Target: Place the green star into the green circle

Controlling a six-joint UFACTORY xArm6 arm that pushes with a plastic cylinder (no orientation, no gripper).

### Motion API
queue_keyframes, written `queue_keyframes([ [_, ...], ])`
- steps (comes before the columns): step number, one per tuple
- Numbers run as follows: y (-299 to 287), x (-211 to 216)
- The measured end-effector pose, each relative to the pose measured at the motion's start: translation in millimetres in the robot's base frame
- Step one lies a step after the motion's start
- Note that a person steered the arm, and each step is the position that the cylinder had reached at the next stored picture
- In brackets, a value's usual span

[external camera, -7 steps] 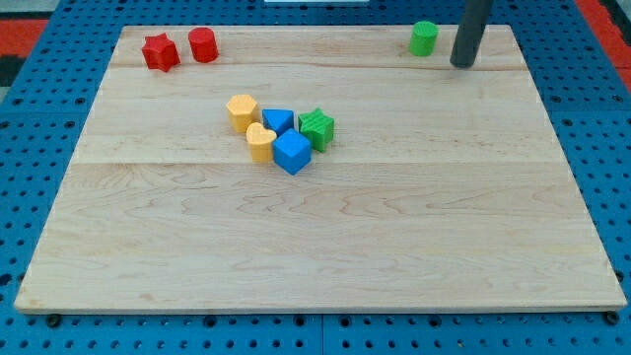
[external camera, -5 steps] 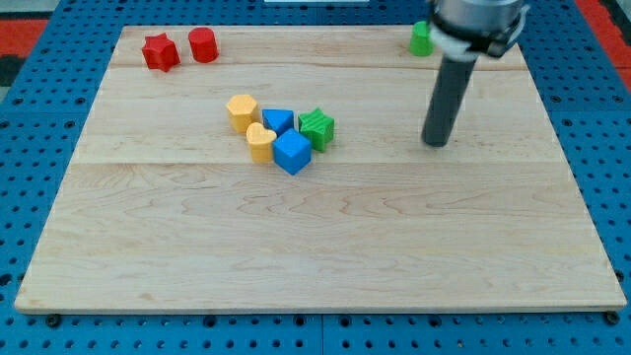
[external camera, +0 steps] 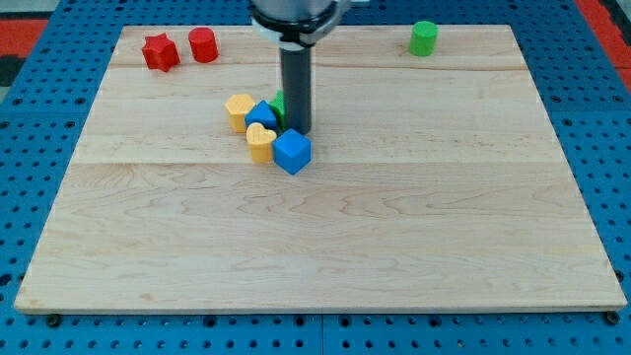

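Note:
The green star is mostly hidden behind my rod; only a green sliver shows at the rod's left edge. My tip rests on the board in the block cluster, right of the blue triangular block and just above the blue cube. The green circle block stands near the view's top right, far from the star.
A yellow hexagonal block and a yellow heart block sit at the cluster's left. A red star and a red cylinder stand at the view's top left. The wooden board lies on a blue pegboard.
My rod has swept from the view's top right down and left into the cluster. The green star has been pushed up and left and is now largely covered by the rod.

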State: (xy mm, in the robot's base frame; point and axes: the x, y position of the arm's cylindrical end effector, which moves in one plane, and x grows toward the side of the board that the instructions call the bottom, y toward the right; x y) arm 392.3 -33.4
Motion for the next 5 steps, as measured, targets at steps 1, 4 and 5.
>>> queue_keyframes([
  [1, -36.2, -1.4],
  [4, -3.2, -55.6],
  [5, 27.3, -59.5],
])
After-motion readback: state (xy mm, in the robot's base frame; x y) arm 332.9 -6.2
